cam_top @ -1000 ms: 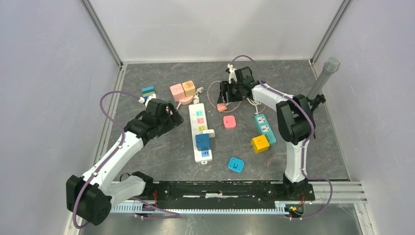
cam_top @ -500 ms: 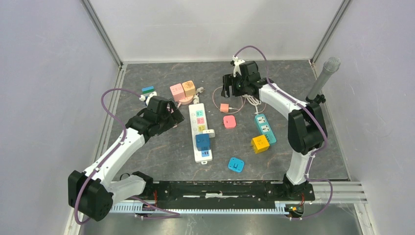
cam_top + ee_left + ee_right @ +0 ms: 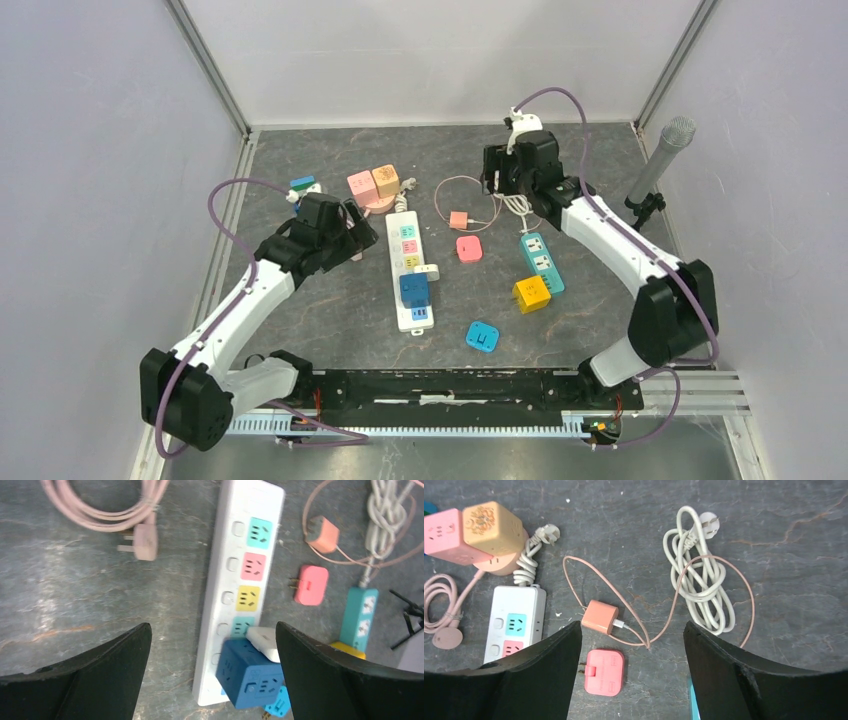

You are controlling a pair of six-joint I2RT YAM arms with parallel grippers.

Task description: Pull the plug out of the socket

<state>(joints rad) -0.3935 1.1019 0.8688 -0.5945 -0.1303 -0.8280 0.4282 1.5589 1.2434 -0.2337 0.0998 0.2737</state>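
Observation:
A white power strip (image 3: 408, 262) lies in the middle of the table. A blue cube adapter (image 3: 415, 292) and a small white plug (image 3: 428, 271) sit in its near sockets. In the left wrist view the strip (image 3: 227, 545), the blue cube (image 3: 250, 672) and the white plug (image 3: 263, 643) lie between my fingers. My left gripper (image 3: 352, 233) (image 3: 212, 635) is open and empty, just left of the strip. My right gripper (image 3: 497, 177) (image 3: 631, 630) is open and empty, raised over the back of the table.
An orange charger (image 3: 459, 219) (image 3: 600, 616) with a thin cable, a pink flat adapter (image 3: 469, 248) (image 3: 606, 671) and a white cable coil (image 3: 699, 580) lie under the right gripper. A teal strip (image 3: 541, 262), yellow cube (image 3: 531, 293), blue adapter (image 3: 484, 336), pink and orange cubes (image 3: 372, 184) and a microphone (image 3: 660, 165) are around.
My right arm has swung right and towards the back, away from the orange charger, which stays on the table. My left arm has barely moved.

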